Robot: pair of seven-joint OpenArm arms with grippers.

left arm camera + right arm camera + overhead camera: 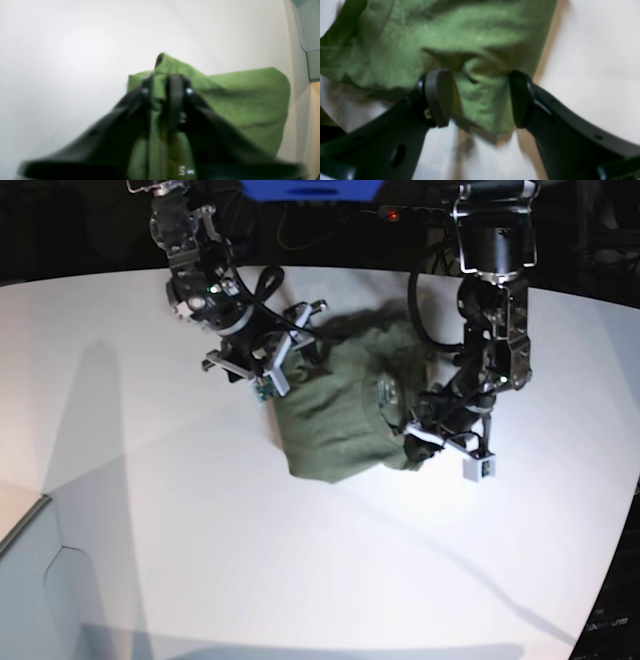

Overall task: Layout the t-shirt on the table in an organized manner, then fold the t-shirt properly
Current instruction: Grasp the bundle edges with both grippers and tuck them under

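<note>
The olive-green t-shirt (345, 410) lies bunched and wrinkled in a heap on the white table (150, 510). My left gripper (412, 428) is at the heap's right side in the base view. In the left wrist view this gripper (163, 85) is shut on a raised fold of the t-shirt (250, 100). My right gripper (295, 350) is at the heap's upper left edge. In its wrist view the right gripper (480, 97) is open, a flap of the t-shirt (445, 37) lying between the two pads (438, 97).
A grey panel (40, 580) sits at the table's near left corner, also seen as a grey-teal panel (310, 30) at the right of the left wrist view. Dark cables and arm bases stand along the table's far edge.
</note>
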